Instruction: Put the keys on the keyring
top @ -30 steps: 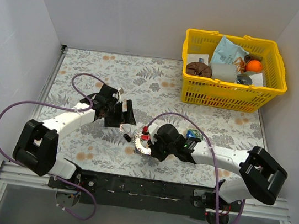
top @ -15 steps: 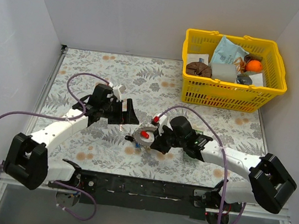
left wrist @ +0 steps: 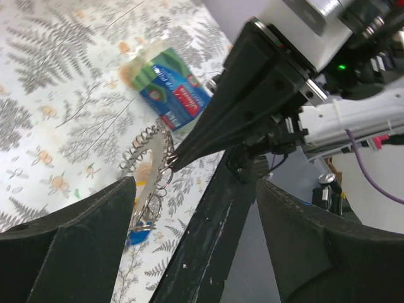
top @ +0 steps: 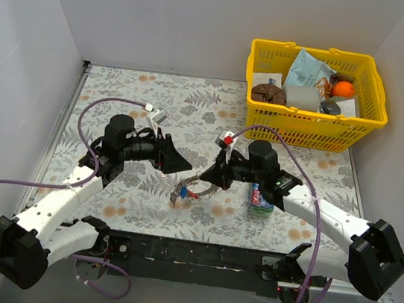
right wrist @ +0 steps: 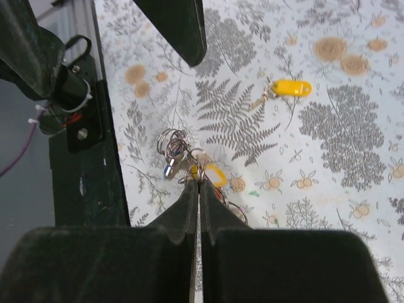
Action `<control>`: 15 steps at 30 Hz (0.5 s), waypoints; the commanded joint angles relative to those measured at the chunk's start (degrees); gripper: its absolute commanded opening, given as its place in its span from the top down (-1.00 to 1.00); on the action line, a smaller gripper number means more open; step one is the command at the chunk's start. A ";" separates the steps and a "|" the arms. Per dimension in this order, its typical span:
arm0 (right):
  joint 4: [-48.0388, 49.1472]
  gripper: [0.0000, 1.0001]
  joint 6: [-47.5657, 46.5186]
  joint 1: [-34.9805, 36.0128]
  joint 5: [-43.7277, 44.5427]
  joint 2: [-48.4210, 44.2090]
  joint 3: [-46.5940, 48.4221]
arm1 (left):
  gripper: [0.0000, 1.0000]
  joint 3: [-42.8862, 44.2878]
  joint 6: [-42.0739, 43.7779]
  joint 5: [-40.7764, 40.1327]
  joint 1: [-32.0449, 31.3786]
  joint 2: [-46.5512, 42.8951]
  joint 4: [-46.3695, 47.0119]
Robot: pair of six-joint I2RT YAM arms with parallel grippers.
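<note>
My right gripper [top: 201,179] is shut on the keyring [top: 184,190], a silver loop hanging from its tip well above the table. In the right wrist view the shut fingers [right wrist: 189,208] pinch the keyring [right wrist: 173,146], which carries a yellow key [right wrist: 216,176] and a blue key [right wrist: 168,170]. A second yellow key [right wrist: 290,87] lies loose on the table beyond. My left gripper [top: 176,161] is open and empty, just left of the right gripper's tip. The left wrist view shows the keyring [left wrist: 153,165] and a blue key [left wrist: 138,235] between my open left fingers [left wrist: 95,221].
A blue-green snack packet [top: 261,199] lies on the floral table beside the right arm; it also shows in the left wrist view [left wrist: 173,93]. A yellow basket [top: 307,125] with several objects stands at the back right. White walls enclose the table.
The right gripper has lifted the keyring with its keys off the table, uncovering the snack packet. The left arm has risen and turned its open gripper toward the ring.
</note>
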 commanded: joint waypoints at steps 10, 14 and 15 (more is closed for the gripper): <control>13.80 0.97 7.49 -2.06 -15.26 -4.93 4.98 | -0.26 2.34 -2.73 11.50 -0.29 -1.38 9.62; 15.55 0.97 8.98 -2.50 -16.49 -5.45 4.63 | -0.19 3.13 -2.65 11.59 -0.90 -0.85 9.88; 15.99 0.97 9.33 -2.58 -16.67 -5.54 4.54 | -0.15 3.31 -2.65 11.41 -1.08 -0.85 9.88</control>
